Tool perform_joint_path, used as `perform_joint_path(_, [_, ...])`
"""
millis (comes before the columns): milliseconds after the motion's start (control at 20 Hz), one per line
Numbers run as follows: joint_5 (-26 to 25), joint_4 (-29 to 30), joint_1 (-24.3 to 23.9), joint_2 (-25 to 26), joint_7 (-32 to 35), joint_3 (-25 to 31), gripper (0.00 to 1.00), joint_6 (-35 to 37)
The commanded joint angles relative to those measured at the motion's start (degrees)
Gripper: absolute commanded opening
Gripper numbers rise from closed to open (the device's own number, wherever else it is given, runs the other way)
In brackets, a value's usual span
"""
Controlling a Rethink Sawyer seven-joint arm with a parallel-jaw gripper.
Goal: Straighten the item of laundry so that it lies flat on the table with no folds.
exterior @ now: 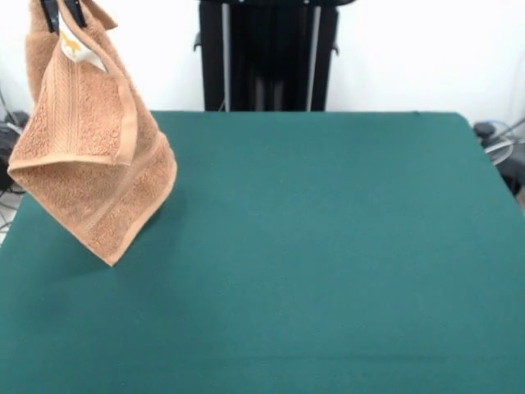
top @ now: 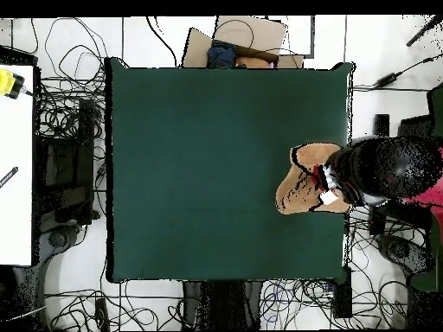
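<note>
- Front view, left edge: the gripper [exterior: 62, 10] shows only as two black tips at the top, its jaws pinched on the upper edge of the towel [exterior: 92, 156].
- The towel hangs from that grip, bunched and folded on itself; a white tag [exterior: 80, 51] sits just under the tips, and a woven band runs down the front layer.
- Its lowest corner points down over the bench's left part; whether that corner touches the felt I cannot tell.
- The green bench [exterior: 328, 246] fills the rest of the frame to the right.
- Behind the bench, at top centre, stands a black pedestal [exterior: 267, 53] against a white wall.
- At the right edge, cables lie on the floor beside the bench corner.
- Overhead view, left side: a white table [top: 17, 164] with a yellow object [top: 9, 82] at its upper end, and tangled cables on the floor between it and the bench [top: 199, 173].
- Above the bench's top edge stands an open cardboard box [top: 251, 36].
- Toward the right edge of the bench, about mid-height, the towel [top: 303, 181] appears as an orange bundle, with the dark arm [top: 381, 169] reaching over it from the right.
- The gripper itself is partly visible at the arm's left end in this view.
</note>
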Motion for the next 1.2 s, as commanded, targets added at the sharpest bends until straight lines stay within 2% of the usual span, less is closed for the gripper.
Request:
perform_joint_path(50, [4.1,3.5,-0.5,-2.8,8.8,-2.2,0.0,-8.5])
perform_joint_path(200, [3.5,0.2,-0.7,-1.5,7.4,-2.9,0.0,-5.2])
perform_joint_path(350, [2.2,-2.0,-0.6,1.5,7.0,-3.8,0.0,-5.3])
perform_joint_path(700, [2.7,5.5,-0.9,5.4,10.2,-4.2,0.0,-17.5])
perform_joint_path(1200, [3.2,14.5,3.0,7.8,17.0,-7.3,0.0,-32.9])
